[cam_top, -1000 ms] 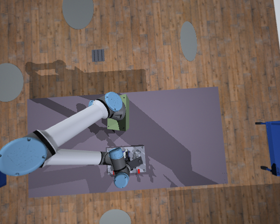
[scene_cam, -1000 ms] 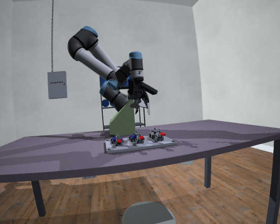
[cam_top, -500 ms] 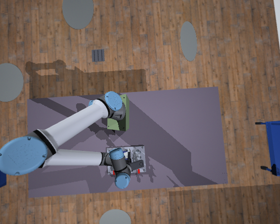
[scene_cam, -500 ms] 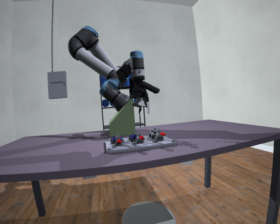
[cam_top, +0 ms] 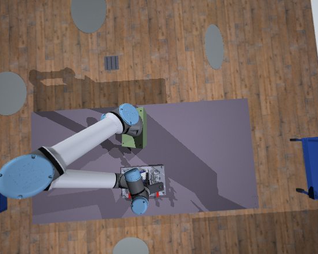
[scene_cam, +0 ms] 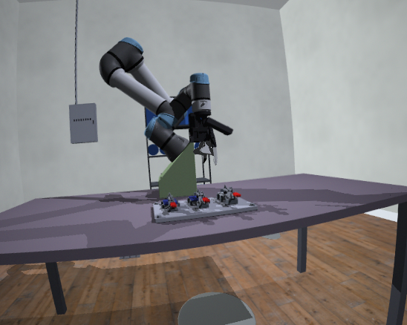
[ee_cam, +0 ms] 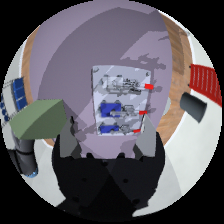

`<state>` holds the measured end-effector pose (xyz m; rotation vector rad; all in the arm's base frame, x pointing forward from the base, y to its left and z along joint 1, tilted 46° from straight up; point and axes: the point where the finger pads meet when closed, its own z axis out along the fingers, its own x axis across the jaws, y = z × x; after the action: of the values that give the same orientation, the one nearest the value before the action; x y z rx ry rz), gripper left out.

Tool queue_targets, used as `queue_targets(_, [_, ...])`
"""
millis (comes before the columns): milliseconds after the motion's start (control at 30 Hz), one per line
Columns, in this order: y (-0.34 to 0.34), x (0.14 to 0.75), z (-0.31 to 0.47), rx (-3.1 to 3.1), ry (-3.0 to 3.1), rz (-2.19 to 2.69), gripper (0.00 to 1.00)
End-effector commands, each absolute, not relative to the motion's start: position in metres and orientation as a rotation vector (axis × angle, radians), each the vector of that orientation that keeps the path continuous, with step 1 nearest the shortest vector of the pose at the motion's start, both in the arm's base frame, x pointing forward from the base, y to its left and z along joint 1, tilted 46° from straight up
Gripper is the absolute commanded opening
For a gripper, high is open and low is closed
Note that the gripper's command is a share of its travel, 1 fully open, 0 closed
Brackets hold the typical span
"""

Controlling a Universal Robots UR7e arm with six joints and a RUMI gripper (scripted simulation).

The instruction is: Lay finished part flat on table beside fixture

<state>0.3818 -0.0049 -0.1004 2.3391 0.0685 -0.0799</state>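
A grey fixture plate point(scene_cam: 203, 209) lies on the purple table with three clamp stations, each with a red handle. In the wrist view the plate point(ee_cam: 122, 102) holds two blue blanks point(ee_cam: 111, 108) point(ee_cam: 107, 128) in the lower two stations and a grey finished part point(ee_cam: 120, 86) in the top station. In the exterior view the blue blanks point(scene_cam: 167, 202) point(scene_cam: 193, 199) sit left and middle, the grey part point(scene_cam: 225, 197) right. My gripper point(scene_cam: 208, 150) hangs open and empty well above the plate, fingers pointing down. From above, the wrist point(cam_top: 140, 185) covers part of the plate.
A green wedge base point(scene_cam: 180, 172) carries the arm behind the fixture. A blue cart point(cam_top: 315, 168) stands off the table's right side. Grey round stools point(scene_cam: 215, 308) stand on the wooden floor around the table.
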Motion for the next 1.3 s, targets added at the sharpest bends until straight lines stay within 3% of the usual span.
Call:
queue_targets(0, [0.002,0.385,-0.102,2.338,-0.087,-0.013,1.0])
queue_targets(1267, [0.018,0.391,-0.104,2.302,-0.443,0.138,1.0])
